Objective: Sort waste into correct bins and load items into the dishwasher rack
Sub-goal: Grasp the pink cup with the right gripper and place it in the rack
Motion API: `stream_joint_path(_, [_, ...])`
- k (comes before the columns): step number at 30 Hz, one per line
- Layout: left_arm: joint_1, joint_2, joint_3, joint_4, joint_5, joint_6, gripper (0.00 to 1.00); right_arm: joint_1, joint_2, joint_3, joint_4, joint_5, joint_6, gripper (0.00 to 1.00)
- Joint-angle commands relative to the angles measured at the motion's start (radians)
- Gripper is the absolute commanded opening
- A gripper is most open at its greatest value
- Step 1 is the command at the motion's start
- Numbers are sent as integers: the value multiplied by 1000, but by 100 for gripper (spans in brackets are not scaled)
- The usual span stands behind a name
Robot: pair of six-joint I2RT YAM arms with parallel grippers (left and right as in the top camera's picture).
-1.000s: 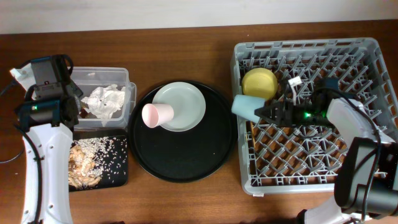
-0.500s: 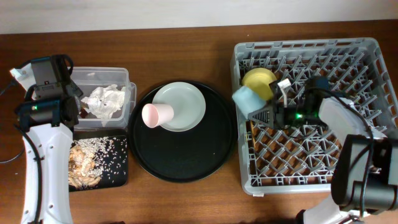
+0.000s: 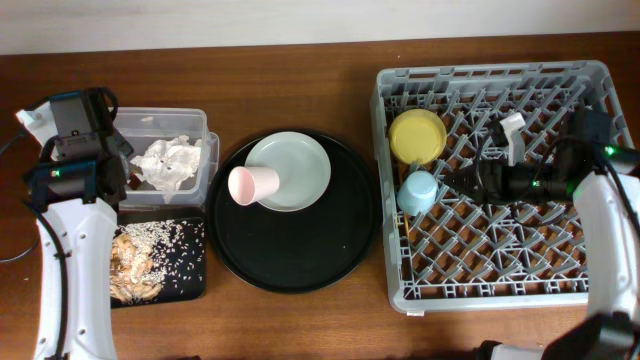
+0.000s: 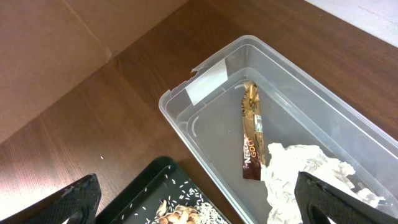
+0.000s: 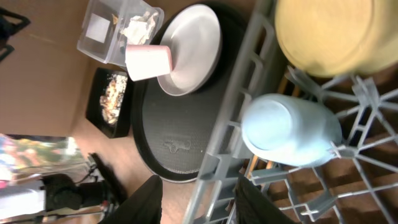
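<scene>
The light-blue cup (image 3: 418, 192) rests among the pegs at the left side of the grey dishwasher rack (image 3: 490, 298), just in front of the yellow bowl (image 3: 417, 136). My right gripper (image 3: 470, 183) is open and empty just right of the cup (image 5: 289, 130). Thin wooden chopsticks (image 5: 268, 167) show partly under the cup. The pink cup (image 3: 252, 185) lies on the pale plate (image 3: 300, 165). My left gripper (image 4: 199, 205) is open and empty above the clear tub (image 4: 186, 118), which holds the gold-brown wrapper (image 4: 250, 140) and the white napkin (image 4: 311, 174). Food scraps and rice (image 3: 140, 262) lie in the shallow black tray (image 3: 195, 280).
The plate and pink cup sit at the upper left of a large round black tray (image 3: 300, 250) between the bins and the rack. The rack's left wall (image 5: 230, 137) stands between my right gripper and that tray. The tub has a white label (image 4: 206, 84).
My right gripper carried the light-blue cup over the rack's left wall, let it go among the pegs, and drew back to the right. The left arm has not moved.
</scene>
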Motion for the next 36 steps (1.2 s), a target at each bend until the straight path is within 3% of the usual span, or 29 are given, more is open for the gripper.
stream_joint_path(1, [2,-6,8,1,-13,9,99,174,-173,63,58,249,192,39])
stream_joint_path(6, [2,-6,8,1,-14,9,99,748,-205,62,293,624,385,40])
stream_joint_path(9, [2,-6,8,0,-14,9,99,1104,-79,62,509,890,385,49])
stream_joint_path(11, [2,-6,8,0,-14,9,99,1213,55,71,621,1029,449,49])
stream_joint_path(15, [2,-6,8,1,-14,9,99,1283,293,303,619,1011,398,49])
stream_joint_path(18, [2,-6,8,0,-14,9,99,1302,391,316,751,998,396,49])
stream_joint_path(21, [2,-6,8,1,-14,9,99,1303,471,316,832,863,372,50])
stream_joint_path(22, [2,-6,8,1,-14,9,99,1313,494,316,848,864,308,49])
stream_joint_path(28, [2,-6,8,1,-14,9,99,1266,572,317,826,1095,300,50])
stream_joint_path(31, [2,-6,8,0,-14,9,99,1136,571,317,766,1055,362,50])
stream_joint_path(36, [2,-6,8,0,-14,9,99,1114,499,324,739,1057,361,56])
